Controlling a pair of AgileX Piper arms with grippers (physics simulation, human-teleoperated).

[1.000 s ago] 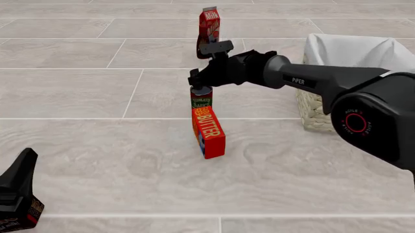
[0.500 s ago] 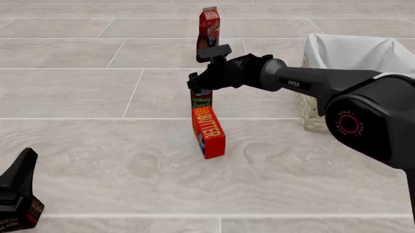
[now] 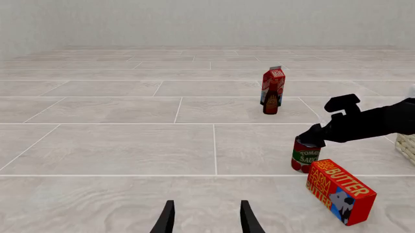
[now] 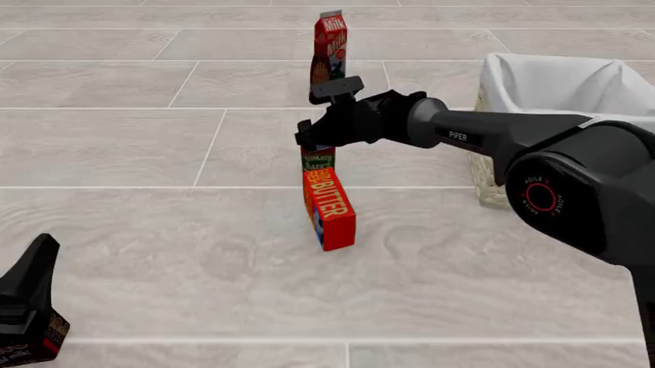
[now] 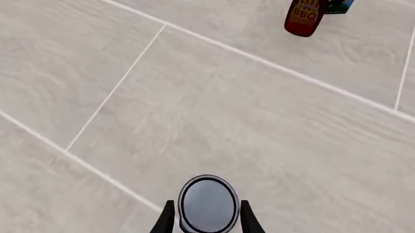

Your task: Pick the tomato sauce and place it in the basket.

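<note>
The tomato sauce can stands upright on the floor, just behind the butter box. It also shows in the left wrist view. My right gripper is down over the can's top. In the right wrist view the can's dark top sits between the open fingers, with small gaps on both sides. The basket with its white liner stands at the right, behind the right arm. My left gripper is open and empty, low at the front left.
A milk carton and a dark BBQ bottle stand farther back, beyond the can. The butter box lies tilted, touching or nearly touching the can's near side. The right arm spans from the basket side to the can.
The right gripper has shifted a little to the left and forward over the can. The can and the left arm have not moved.
</note>
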